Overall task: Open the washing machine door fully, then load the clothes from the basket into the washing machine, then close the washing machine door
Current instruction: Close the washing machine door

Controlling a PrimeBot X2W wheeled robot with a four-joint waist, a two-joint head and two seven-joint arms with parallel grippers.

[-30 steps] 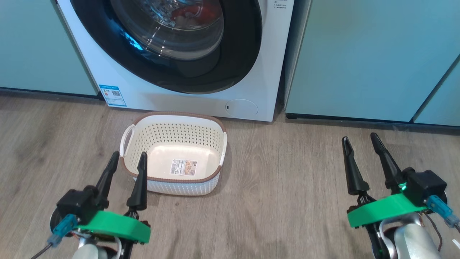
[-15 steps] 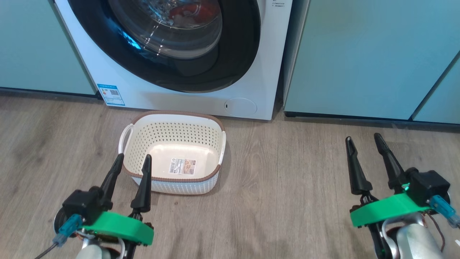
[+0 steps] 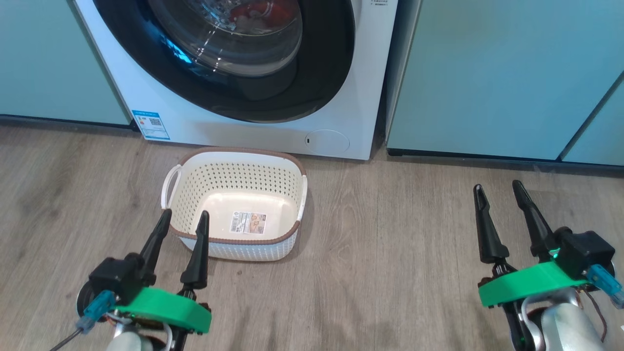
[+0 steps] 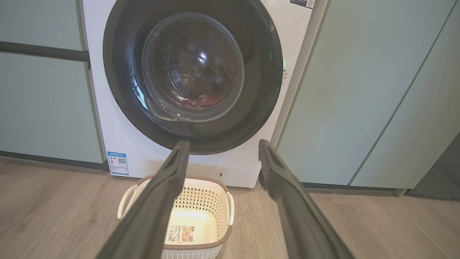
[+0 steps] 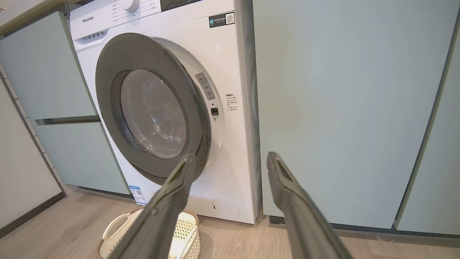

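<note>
The washing machine (image 3: 363,73) stands white between cabinets. Its door (image 3: 324,58) has a glossy black rim and bulging glass; in the right wrist view the door (image 5: 118,90) has its right edge a little off the machine's front. Red clothes (image 3: 253,10) show through the glass inside the drum, and the left wrist view also has these clothes (image 4: 203,101). The cream basket (image 3: 243,251) sits on the floor before the machine, holding nothing but a label on its base. My left gripper (image 3: 186,212) hovers open at the basket's near left rim. My right gripper (image 3: 497,185) is open over bare floor, far right.
Pale teal cabinets flank the machine, one on the left (image 3: 48,58) and one on the right (image 3: 487,73). Wooden floor (image 3: 390,243) stretches between the basket and my right gripper. A blue label (image 3: 151,124) and a round service cap (image 3: 327,141) mark the machine's lower front.
Both grippers have drifted slightly lower and rightward in the head view, which itself shifted a little. Both grippers stay open with nothing in them.
</note>
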